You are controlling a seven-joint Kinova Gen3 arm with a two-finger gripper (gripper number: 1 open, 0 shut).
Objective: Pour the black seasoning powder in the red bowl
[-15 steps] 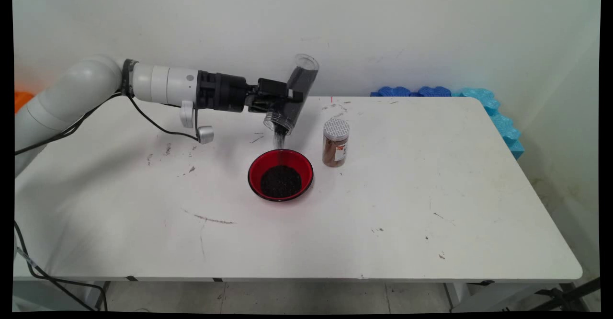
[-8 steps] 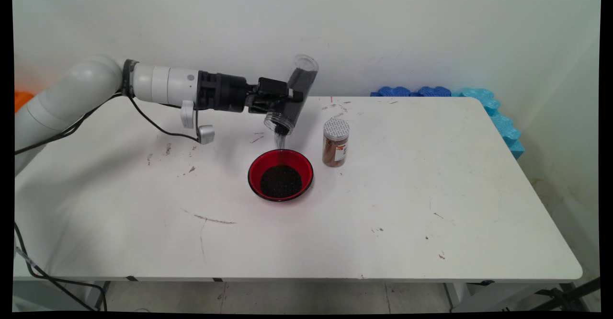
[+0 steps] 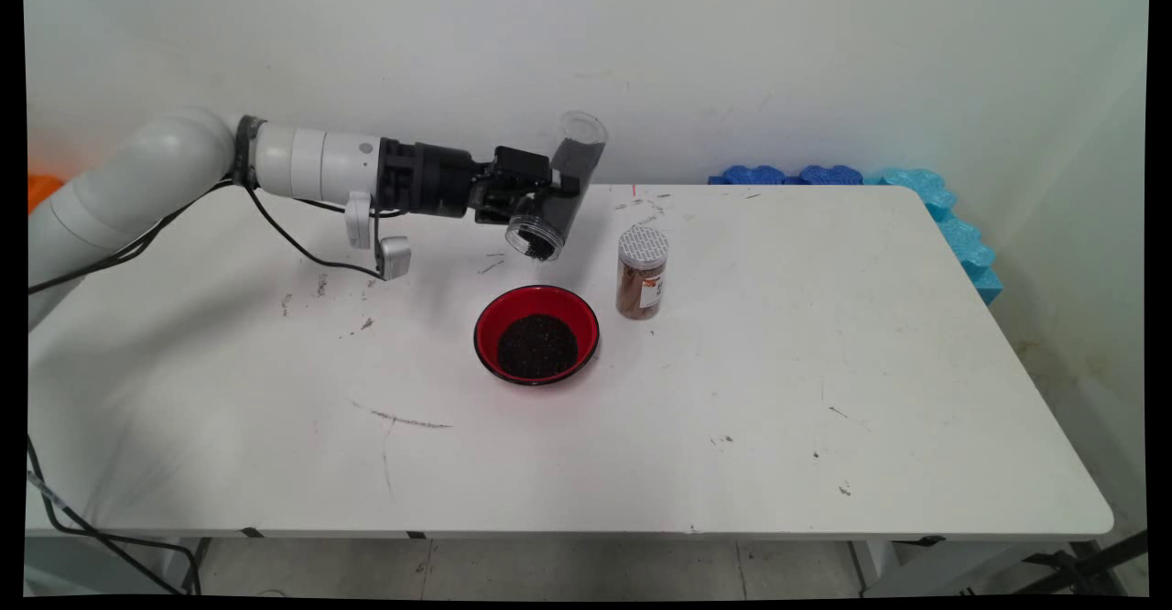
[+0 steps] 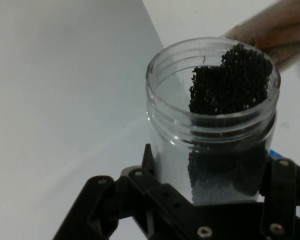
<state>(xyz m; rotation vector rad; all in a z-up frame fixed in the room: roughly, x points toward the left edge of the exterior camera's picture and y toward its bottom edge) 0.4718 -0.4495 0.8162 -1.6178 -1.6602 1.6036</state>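
Since a second ago the clear jar (image 3: 556, 190) has swung back toward level and the thin stream of dark grains falling from its mouth has stopped. It now hangs tilted above the desk (image 3: 824, 390), mouth low and toward the camera, up and slightly behind the red bowl (image 3: 537, 333), which holds a dark heap of grains. The end effector (image 3: 540, 190) is clamped across the jar's middle, one finger on each side, as the hand view (image 4: 215, 200) shows, with grains piled against the low side near the threaded rim. A lidded spice jar (image 3: 642, 273) stands just right of the bowl. The clear jar looks like stiff, smooth plastic, light and likely slippery; its loose contents shift as it tips, so a mid-body hold seems soundest.
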